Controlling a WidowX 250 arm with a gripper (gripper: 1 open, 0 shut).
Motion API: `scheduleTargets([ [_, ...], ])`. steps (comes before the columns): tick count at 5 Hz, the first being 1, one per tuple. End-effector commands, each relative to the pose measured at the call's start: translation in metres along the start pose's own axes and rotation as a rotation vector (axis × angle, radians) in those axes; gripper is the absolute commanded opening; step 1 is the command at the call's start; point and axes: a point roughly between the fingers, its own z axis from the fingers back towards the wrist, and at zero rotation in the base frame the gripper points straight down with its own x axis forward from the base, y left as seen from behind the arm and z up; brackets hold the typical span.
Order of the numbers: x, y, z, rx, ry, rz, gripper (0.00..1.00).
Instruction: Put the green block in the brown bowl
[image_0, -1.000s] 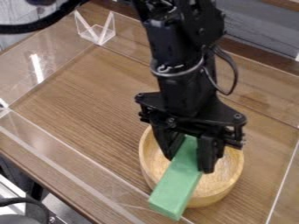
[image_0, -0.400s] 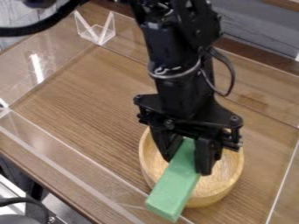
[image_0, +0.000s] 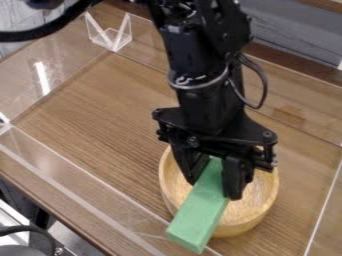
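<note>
Passage and Obstruction, Listed from the Pincer

Item: bowl (image_0: 251, 213), below the pincer (image_0: 221, 175); its wall bars low sideways travel.
Item: green block (image_0: 201, 211), between us and its near rim.
Item: wire stand (image_0: 110, 31), well apart, far left.
Item: open wood tabletop (image_0: 100, 110), left; we count passage there.

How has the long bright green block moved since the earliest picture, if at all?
Yes, slightly: the green block shifted left in the view, judged against the rim of the round wooden bowl.
</note>
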Motion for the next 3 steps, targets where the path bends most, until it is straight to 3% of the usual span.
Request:
scheduleTargets([
  [1, 0.0036, -0.0008, 0.0069, -0.015, -0.038, 0.002, 0.00],
  [3, 0.0035, 0.0000, 0.0075, -0.021, -0.039, 0.004, 0.00],
])
